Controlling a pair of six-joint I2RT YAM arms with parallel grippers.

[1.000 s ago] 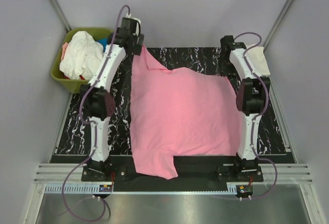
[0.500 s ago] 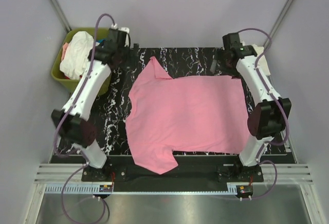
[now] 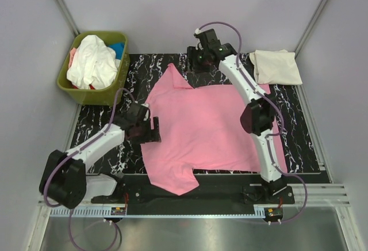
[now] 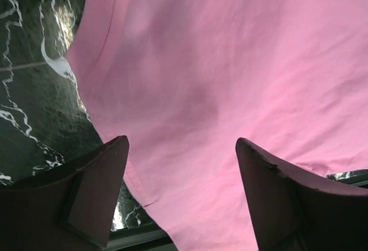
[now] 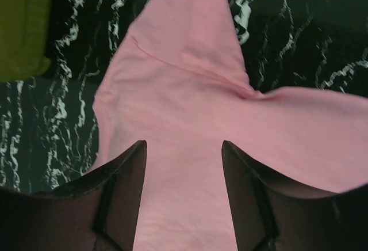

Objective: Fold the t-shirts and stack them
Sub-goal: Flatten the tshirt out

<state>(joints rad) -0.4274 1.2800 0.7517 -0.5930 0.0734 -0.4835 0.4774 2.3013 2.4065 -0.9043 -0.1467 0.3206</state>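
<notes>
A bright pink t-shirt (image 3: 213, 124) lies spread flat on the black marbled mat (image 3: 299, 136). One sleeve (image 3: 172, 78) points to the far left and another (image 3: 175, 179) hangs over the near edge. My left gripper (image 3: 154, 131) hovers open over the shirt's neckline, and in the left wrist view this gripper (image 4: 181, 143) has pink cloth (image 4: 230, 78) and some of the black mat below it. The right gripper (image 3: 193, 62) is open above the far sleeve; in the right wrist view that gripper (image 5: 183, 144) looks down on the sleeve (image 5: 190, 38). A folded cream t-shirt (image 3: 277, 67) rests at the back right.
An olive-green bin (image 3: 64, 82) stands off the mat's far left corner, holding a crumpled white t-shirt (image 3: 92, 61) and a bit of blue cloth (image 3: 118, 48). Grey walls close in on both sides.
Both arms moved away from the pink shirt's far corners. The left arm drew back to the shirt's neckline. The right arm swung left over the far sleeve, uncovering the cream shirt.
</notes>
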